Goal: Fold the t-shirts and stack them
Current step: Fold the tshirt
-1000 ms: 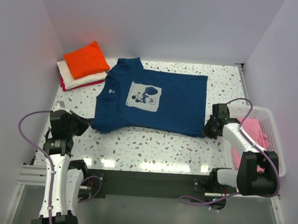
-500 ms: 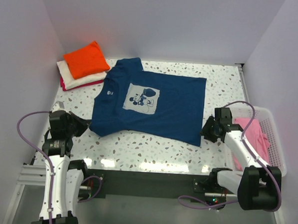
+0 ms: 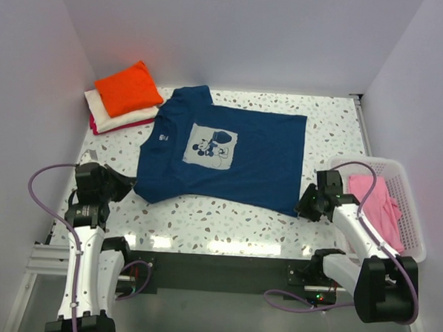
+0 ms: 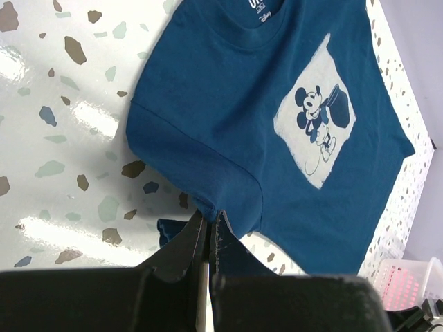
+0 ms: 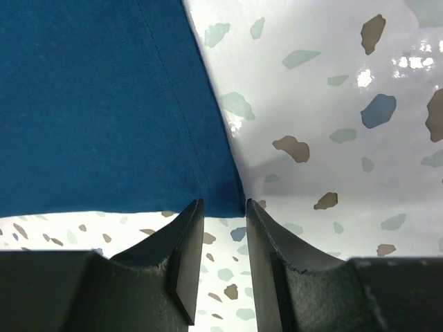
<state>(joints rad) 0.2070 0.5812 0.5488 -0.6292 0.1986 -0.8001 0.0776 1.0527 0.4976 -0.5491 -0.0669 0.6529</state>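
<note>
Lower left of the overhead view: still pinched shut on the near sleeve of the navy t-shirt (image 3: 222, 155) with the left gripper (image 3: 126, 185), no gap between the fingers in the wrist view.

Upper left: already folded and piled in the far-left corner, orange tee (image 3: 127, 87) over cream tee (image 3: 131, 117) over magenta tee (image 3: 101, 126), untouched over the past second.

Centre: spread print-up on the speckled table (image 3: 226, 218), collar to the left, hem to the right. No longer stretched between two grips; slid slightly left and toward the bottom of the frame within the last second.

Lower right: let go of the hem corner with the right gripper (image 3: 306, 204), clamped a second ago, now parted and drawn back toward the near edge. In the right wrist view, corner lying flat at the mouth of the open fingers, not pinched.

Judged from that: laying-out about finished, first fold not yet started.

Room to move: bare table below the near hem and beyond the far side seam; tight at upper left, far sleeve just beside the pile. Bare table also right of the hem, up to the table's right edge.

Far right: white basket (image 3: 415, 236) past that edge, pink tee (image 3: 376, 200) waiting inside.
</note>
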